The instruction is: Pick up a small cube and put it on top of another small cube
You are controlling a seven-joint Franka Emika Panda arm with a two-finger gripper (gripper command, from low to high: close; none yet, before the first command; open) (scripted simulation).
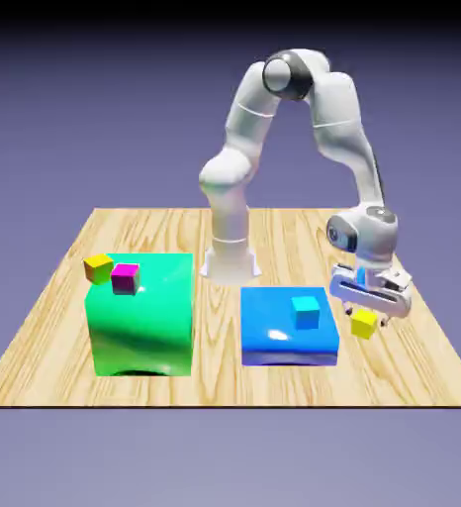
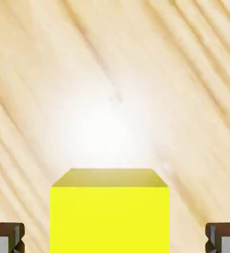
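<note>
Exterior view: gripper (image 1: pixel 370 305) low over table (image 1: pixel 274 228), at yellow cube (image 1: pixel 364 323) right of blue block (image 1: pixel 286 329); second yellow cube (image 1: pixel 98 267) on green block (image 1: pixel 143 315).
Hand view: cube (image 2: pixel 109 217) between fingertips (image 2: pixel 6 238) — jaws apart, gaps either side.

One tiny yellow cube (image 1: pixel 364 323) sits low on the exterior view's right, just past the blue block's right edge, turned a little so a corner faces the near side. In the hand view the same yellow cube (image 2: pixel 109 212) fills the bottom middle, plain and bright, its top face visible, wood grain behind it, a gap showing on either side. The other yellow cube (image 1: pixel 98 267) rests on the big green block's far left corner, just beside a magenta one.
</note>
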